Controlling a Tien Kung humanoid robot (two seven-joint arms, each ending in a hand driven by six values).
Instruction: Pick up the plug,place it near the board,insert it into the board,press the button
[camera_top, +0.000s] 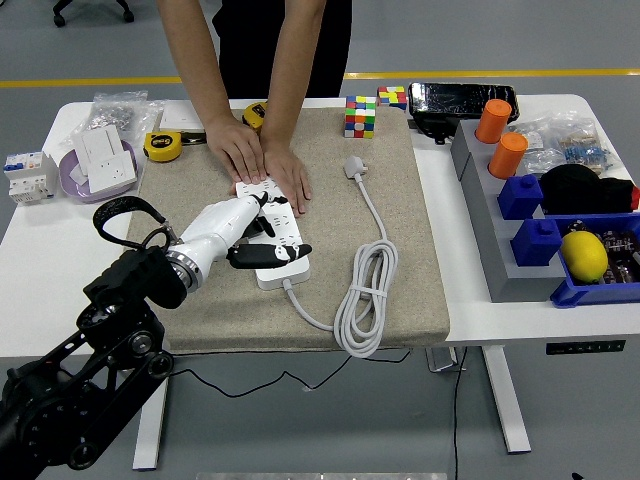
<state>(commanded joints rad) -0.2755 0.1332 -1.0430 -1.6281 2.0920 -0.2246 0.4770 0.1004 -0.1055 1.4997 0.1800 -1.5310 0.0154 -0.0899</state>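
The left robot hand (262, 238) is resting over the near half of the one white power strip (273, 232), fingers partly curled and gripping nothing, thumb lying across the strip's near end; I'm guessing it is going for the button. The right arm is not showing. To the hand's right, one white plug (354, 167) is lying loose on the beige mat (400, 250), its cable coiled (366, 300) nearer the surface's front edge. So picking up, placing and inserting are all looking undone. Just beyond the hand, a person's two hands (268, 165) are pressing the strip's far end flat.
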